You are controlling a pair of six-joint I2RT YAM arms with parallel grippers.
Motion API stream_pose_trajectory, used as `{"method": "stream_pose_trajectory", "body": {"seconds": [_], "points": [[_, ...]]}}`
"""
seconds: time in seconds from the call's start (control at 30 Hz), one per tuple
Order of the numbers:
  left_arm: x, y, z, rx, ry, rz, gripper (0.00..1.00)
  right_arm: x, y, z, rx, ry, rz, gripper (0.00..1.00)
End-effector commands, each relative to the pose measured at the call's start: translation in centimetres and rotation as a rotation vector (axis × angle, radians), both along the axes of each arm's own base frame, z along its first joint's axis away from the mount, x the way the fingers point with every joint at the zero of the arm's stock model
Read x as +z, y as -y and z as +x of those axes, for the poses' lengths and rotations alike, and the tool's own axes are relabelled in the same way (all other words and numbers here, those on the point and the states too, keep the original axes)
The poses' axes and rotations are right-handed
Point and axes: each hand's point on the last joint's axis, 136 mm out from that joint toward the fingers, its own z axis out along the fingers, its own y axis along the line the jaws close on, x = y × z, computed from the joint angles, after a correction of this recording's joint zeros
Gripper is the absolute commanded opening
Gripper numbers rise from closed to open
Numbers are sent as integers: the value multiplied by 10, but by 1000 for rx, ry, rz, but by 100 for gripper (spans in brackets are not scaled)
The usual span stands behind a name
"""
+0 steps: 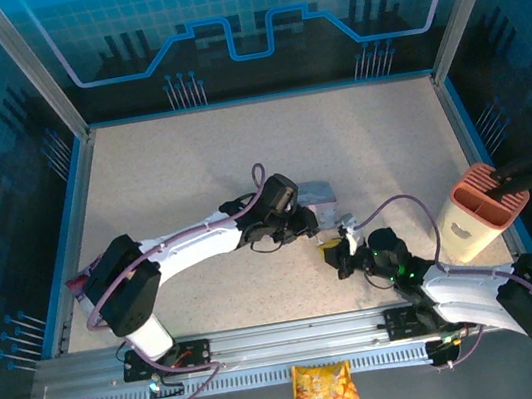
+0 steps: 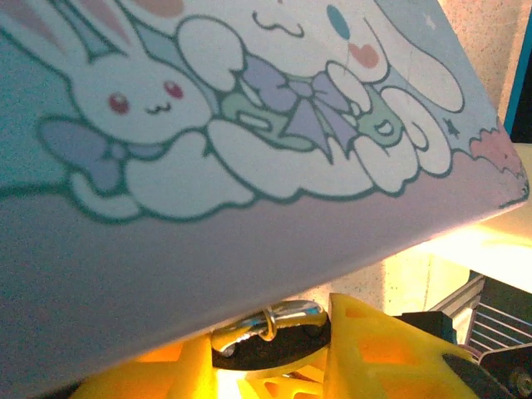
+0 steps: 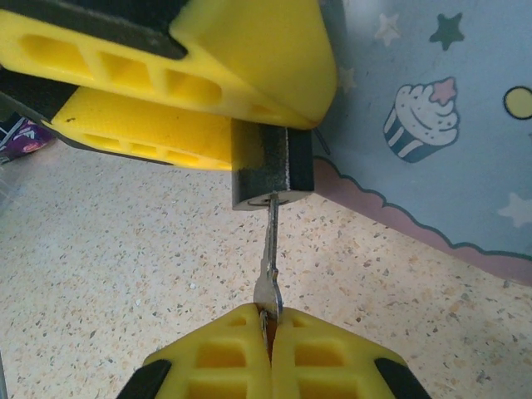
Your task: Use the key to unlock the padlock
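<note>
1. The table (image 1: 189, 161) is a flat, beige, speckled slab inside a blue-edged frame.
2. The left arm (image 1: 192, 244) runs from its base at the near left in a low sweep to mid-table. The left gripper (image 1: 310, 221) points right, its yellow ribbed fingers (image 3: 208, 50) clamped on the padlock.
3. The right arm (image 1: 461, 280) lies low from the near right, reaching left. The right gripper (image 3: 268, 326) faces the left one (almost nose to nose), its yellow pads pressed together and pinching the key's bow.
4. The tin (image 2: 249, 125) is a pale blue rectangular box printed with cartoon rabbits and a cupcake. It lies just beyond the grippers, and I cannot tell what is in it.
5. A cream holder (image 1: 468, 228) with a peach slotted top stands at the right edge, with a dark tool (image 1: 523, 172) sticking out of it.
6. The padlock (image 3: 270, 170) is a small, blackish metal block held off the table beside the tin. Its silvery shackle (image 2: 270, 318) shows in the left wrist view.
7. The key (image 3: 268, 266) is a thin grey sliver with its tip in the keyhole on the padlock's end face.
</note>
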Motion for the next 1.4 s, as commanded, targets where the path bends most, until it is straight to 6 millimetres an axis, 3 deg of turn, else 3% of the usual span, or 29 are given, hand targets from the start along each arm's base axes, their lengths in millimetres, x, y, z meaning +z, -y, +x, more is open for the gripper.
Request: {"method": "stream_pose_trajectory", "body": {"seconds": [0.0,0.47,0.7,1.03,1.37], "points": [[-26,4,-69,-207,-170,84,3,71,2,33,-125,203,158,0],[-39,-1,-70,-206,-160,166,3,81,-5,30,-113,178,239,0],[-37,5,-75,-230,-162,156,2,74,-3,32,-138,169,222,0],[-48,-10,-87,-244,-186,214,2,76,4,38,-165,169,225,0],[-47,3,-92,-240,-219,138,2,78,4,39,-171,161,253,0]]}}
